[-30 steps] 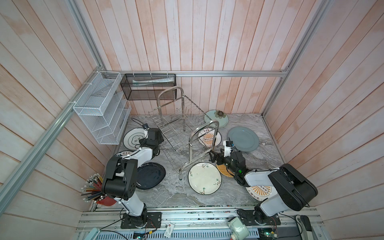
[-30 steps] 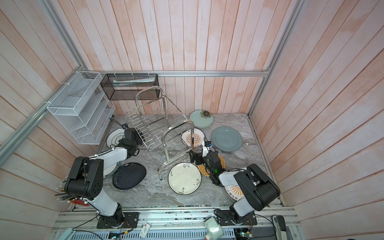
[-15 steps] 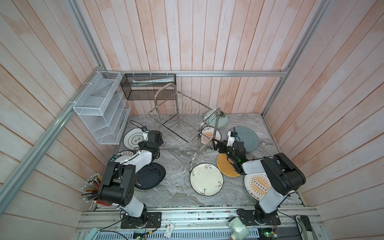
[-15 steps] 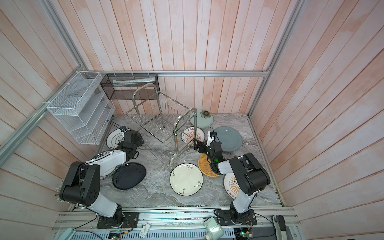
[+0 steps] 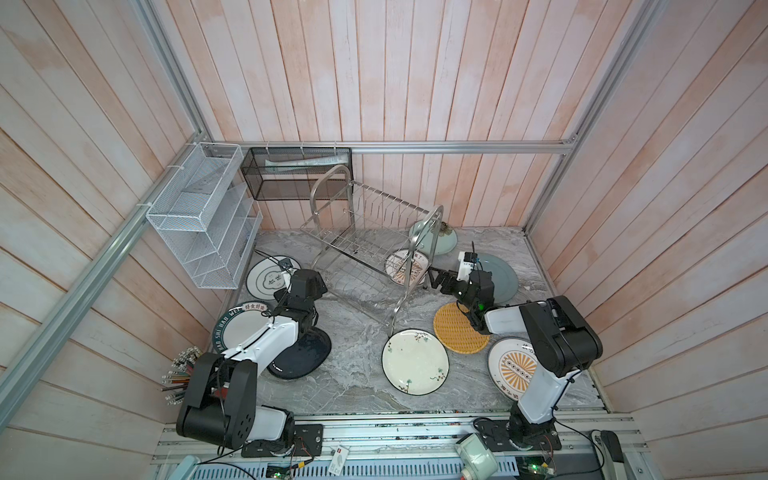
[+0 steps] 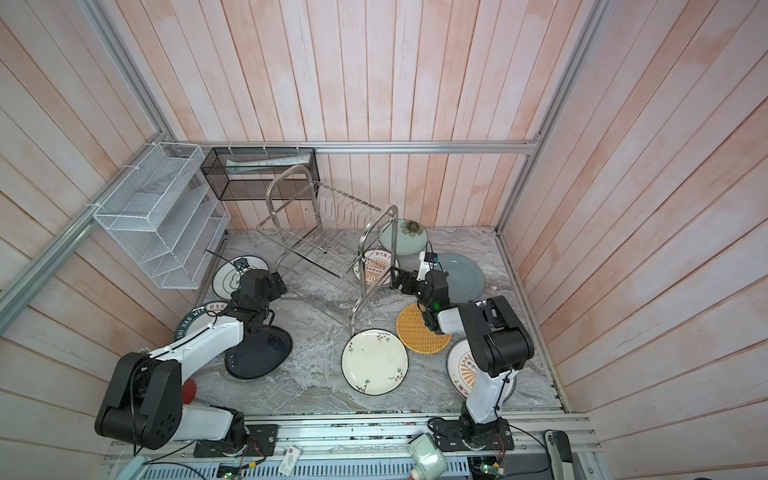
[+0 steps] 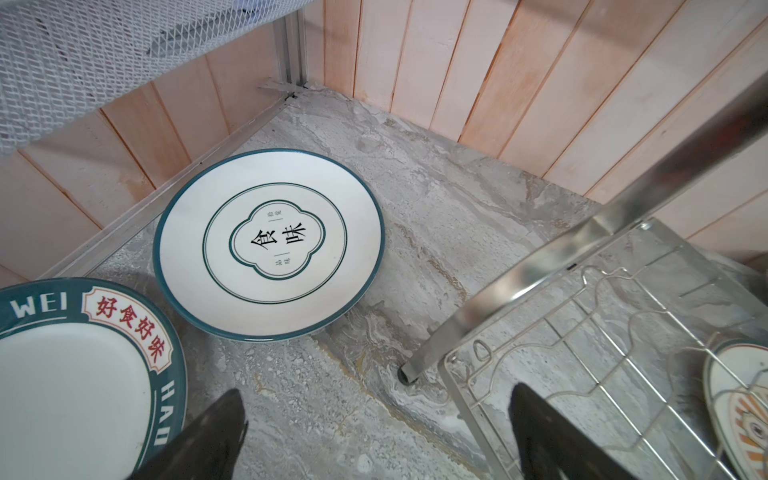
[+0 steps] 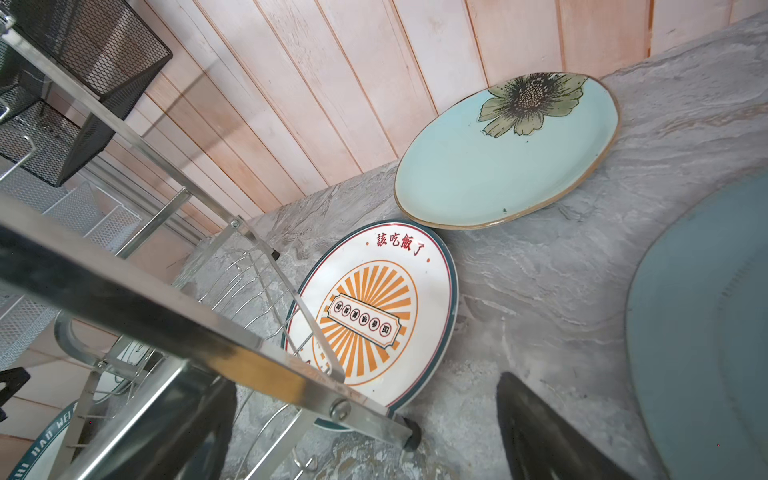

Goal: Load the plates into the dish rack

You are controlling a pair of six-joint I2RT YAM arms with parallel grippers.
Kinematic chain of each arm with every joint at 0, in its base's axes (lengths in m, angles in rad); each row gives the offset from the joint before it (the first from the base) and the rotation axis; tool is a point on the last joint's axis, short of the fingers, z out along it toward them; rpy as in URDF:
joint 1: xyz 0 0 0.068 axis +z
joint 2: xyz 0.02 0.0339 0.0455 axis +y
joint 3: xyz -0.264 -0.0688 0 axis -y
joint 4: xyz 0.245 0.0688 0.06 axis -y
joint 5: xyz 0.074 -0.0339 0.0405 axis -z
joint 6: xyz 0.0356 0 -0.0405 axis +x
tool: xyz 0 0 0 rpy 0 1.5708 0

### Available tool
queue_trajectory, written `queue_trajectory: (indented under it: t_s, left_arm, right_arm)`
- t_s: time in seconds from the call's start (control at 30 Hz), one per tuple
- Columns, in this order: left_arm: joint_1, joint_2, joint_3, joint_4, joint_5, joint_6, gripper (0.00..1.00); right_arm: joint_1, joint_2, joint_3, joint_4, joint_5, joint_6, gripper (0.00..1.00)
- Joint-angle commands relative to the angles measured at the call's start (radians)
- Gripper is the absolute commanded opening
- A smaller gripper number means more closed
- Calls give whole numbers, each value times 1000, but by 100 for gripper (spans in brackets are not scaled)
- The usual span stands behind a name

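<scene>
A grey marbled surface (image 5: pixel 357 316), walled by pale wooden planks, fills the view from above. The largest thing on it is the two-tier shiny steel wire dish rack (image 5: pixel 353 245), standing askew toward the back. Its rows of upright pegs are bare, so no plate is loaded.

Nine round plates lie around the rack. To the right are:
- a grey-blue plate (image 5: pixel 500 272)
- a yellow woven-look plate (image 5: pixel 459 328)
- a cream floral plate (image 5: pixel 415 368)
- a pale green flowered plate (image 5: pixel 442 243) by the back wall
- an orange-sunburst white plate (image 5: pixel 509 370), half hidden under the right arm

A second sunburst plate (image 8: pixel 374 307) sits partly beneath the rack's nearer arched end, its rim just beside a rack foot.

To the left are a black plate (image 5: pixel 303 361), a dark-rimmed lettered plate (image 5: pixel 239 328) and a green-ringed white plate (image 5: pixel 266 276).

The left end effector (image 7: pixel 376 390) hovers spread wide and empty, between the green-ringed plate and a rack leg. The right end effector (image 8: pixel 370 382) is likewise spread and empty, close against the rack's arched end. Whether it touches the rack I cannot tell.

I judge that loading is about to begin. The next move calls for working a finger under a flat rim, tipping that plate on edge and lowering it between pegs. The sunburst plate under the rack would need sliding clear first.
</scene>
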Motion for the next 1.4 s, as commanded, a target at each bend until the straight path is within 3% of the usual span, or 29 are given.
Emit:
queue_trajectory:
  t_s: [0.0,0.13,0.23,0.37,0.53,0.8,1.17,1.37]
  left_arm:
    - [-1,-80,-47,52,83,39,100]
    - [7,-188,-114,131,239,87,100]
    - [100,-213,-139,208,450,59,100]
    - [243,-110,-104,334,758,68,98]
    - [331,68,22,335,1003,182,96]
    - [341,249,175,249,1134,243,93]
    - [252,291,208,185,1191,263,93]
    - [191,258,158,203,1150,243,92]
  right_arm:
    - [-29,-19,49,29,-44,9,97]
    - [-39,-119,-9,4,-45,3,96]
    - [-39,-205,-67,-27,-62,11,96]
    - [-35,-308,-150,-51,-117,42,96]
    - [11,-451,-229,-111,-167,61,98]
    - [118,-524,-249,-198,-206,51,98]
    - [159,-333,-123,-157,-251,56,98]
    - [154,-253,-45,-171,-254,64,98]
